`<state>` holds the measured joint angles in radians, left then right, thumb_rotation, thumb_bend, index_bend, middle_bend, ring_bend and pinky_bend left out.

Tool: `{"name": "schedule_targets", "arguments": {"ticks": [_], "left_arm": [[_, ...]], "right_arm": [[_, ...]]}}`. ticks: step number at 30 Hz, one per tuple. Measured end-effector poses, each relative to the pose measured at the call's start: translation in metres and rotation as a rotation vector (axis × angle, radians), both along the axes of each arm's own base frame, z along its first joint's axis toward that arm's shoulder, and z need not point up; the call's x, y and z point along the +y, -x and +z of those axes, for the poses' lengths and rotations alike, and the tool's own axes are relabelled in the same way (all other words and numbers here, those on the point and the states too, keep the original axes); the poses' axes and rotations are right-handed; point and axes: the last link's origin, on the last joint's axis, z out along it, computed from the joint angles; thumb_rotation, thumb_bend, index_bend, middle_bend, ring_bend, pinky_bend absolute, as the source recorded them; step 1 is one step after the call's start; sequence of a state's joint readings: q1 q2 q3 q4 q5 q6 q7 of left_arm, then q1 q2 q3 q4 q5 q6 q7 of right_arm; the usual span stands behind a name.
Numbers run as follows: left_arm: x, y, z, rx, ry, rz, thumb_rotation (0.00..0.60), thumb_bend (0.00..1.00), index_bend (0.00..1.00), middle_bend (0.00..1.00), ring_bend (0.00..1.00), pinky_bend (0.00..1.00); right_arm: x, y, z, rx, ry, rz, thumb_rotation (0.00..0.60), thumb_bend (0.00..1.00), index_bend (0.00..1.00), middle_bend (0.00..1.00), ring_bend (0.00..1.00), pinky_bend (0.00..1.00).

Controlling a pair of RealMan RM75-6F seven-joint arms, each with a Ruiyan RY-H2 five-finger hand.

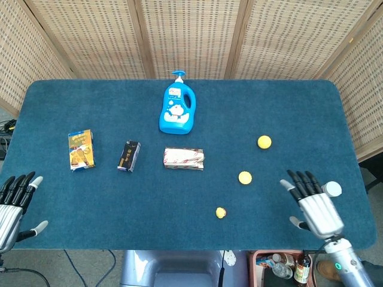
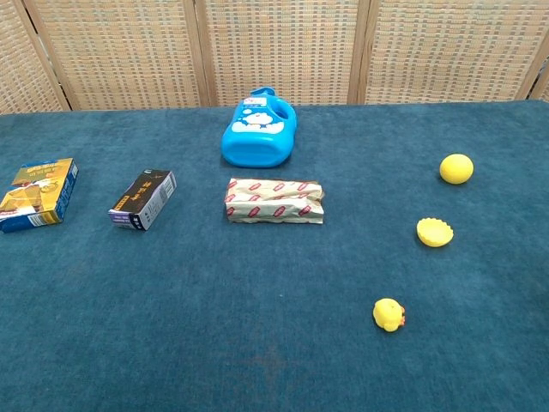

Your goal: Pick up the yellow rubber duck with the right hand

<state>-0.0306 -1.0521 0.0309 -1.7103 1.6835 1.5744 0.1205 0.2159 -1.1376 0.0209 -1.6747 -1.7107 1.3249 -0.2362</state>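
The small yellow rubber duck [image 1: 221, 212] [image 2: 389, 315] sits on the blue table [image 1: 119, 203] near its front edge, right of centre. My right hand [image 1: 317, 207] hovers over the table to the right of the duck, well apart from it, fingers spread and holding nothing. At the front left corner, over the table, my left hand [image 1: 13, 206] is open too. Neither hand shows in the chest view.
A yellow shell-shaped piece [image 1: 245, 177] and a yellow ball [image 1: 264, 142] lie behind the duck. A blue bottle [image 1: 177, 110], a wrapped packet [image 1: 184, 158], a dark box [image 1: 128, 156] and a yellow-blue box [image 1: 81, 149] lie further left.
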Motion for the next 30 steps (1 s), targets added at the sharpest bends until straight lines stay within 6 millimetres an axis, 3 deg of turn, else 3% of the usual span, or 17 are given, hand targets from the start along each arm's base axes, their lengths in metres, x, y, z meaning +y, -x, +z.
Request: {"name": "schedule_targets", "arguments": {"ticks": [4,13,21,30], "left_arm": [[0.006,0.002,-0.005,0.01,0.011,0.016,0.6,0.0,0.0,0.0,0.0,0.0],[0.016,0.004,-0.006,0.004,0.012,0.045,0.6,0.0,0.0,0.0,0.0,0.0],[0.022,0.008,-0.003,-0.007,0.018,0.072,0.6,0.0,0.0,0.0,0.0,0.0],[0.023,0.008,-0.001,-0.014,0.017,0.084,0.6,0.0,0.0,0.0,0.0,0.0]], "right_arm": [[-0.019,-0.029,-0.039,0.09,-0.12,0.181,0.6,0.14,0.31,0.0,0.0,0.0],[-0.04,-0.069,-0.101,0.112,-0.312,0.293,0.6,0.18,0.32,0.0,0.0,0.0],[-0.048,-0.084,-0.132,0.155,-0.378,0.309,0.6,0.28,0.34,0.0,0.0,0.0],[-0.056,-0.096,-0.157,0.155,-0.408,0.294,0.6,0.29,0.34,0.0,0.0,0.0]]}}
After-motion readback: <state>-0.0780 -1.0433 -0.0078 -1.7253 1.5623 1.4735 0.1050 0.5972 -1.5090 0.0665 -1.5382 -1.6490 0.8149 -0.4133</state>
